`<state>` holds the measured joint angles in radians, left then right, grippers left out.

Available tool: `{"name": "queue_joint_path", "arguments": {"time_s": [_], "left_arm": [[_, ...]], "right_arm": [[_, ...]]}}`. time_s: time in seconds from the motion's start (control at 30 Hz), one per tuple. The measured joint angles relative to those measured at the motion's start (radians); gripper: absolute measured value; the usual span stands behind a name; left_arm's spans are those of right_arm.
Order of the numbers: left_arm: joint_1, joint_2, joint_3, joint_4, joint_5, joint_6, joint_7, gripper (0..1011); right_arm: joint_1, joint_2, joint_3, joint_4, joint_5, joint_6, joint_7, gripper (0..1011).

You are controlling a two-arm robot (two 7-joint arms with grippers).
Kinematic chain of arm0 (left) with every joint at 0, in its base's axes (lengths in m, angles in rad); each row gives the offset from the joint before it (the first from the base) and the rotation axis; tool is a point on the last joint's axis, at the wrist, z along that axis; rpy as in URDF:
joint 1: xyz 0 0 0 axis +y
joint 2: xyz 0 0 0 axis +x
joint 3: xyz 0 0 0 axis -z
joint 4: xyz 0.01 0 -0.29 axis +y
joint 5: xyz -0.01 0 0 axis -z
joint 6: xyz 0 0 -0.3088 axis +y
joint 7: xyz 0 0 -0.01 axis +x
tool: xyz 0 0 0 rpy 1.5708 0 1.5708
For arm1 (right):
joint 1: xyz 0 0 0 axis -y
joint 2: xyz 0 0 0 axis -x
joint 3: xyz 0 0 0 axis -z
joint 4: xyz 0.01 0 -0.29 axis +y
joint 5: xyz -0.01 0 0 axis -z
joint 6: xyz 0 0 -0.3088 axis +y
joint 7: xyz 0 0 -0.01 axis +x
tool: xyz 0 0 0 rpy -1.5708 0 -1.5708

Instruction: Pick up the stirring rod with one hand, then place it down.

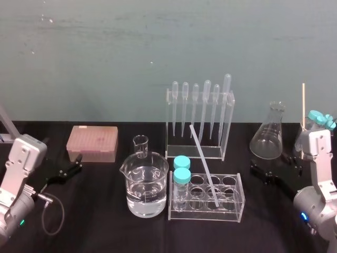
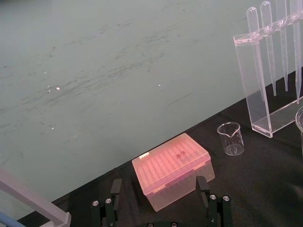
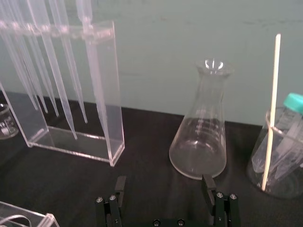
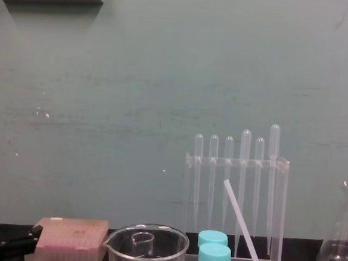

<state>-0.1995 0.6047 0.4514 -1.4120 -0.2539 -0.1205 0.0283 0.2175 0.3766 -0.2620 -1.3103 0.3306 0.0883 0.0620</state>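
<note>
Since the rod (image 1: 204,164) stands in the tube rack (image 1: 239,211), near my right gripper (image 1: 256,172) and to its left, leaning up and back toward the pipettes (image 1: 206,100), that arm is nearer. Both grippers are spread and empty; the left gripper (image 1: 78,163) sits well apart from the rod.

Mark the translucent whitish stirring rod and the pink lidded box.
translucent whitish stirring rod (image 1: 204,166): head view, mid-shaft.
pink lidded box (image 2: 173,168): left wrist view, lid top.
</note>
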Motion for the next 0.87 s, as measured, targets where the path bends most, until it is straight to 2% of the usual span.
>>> {"name": "queue_joint_path", "arguments": {"time_s": [0.87], "left_arm": [[0.0,0.0,0.0,0.0,0.0,0.0,0.0,1000]], "right_arm": [[-0.002,0.001,0.001,-0.003,0.0,-0.003,-0.002,1000]]}}
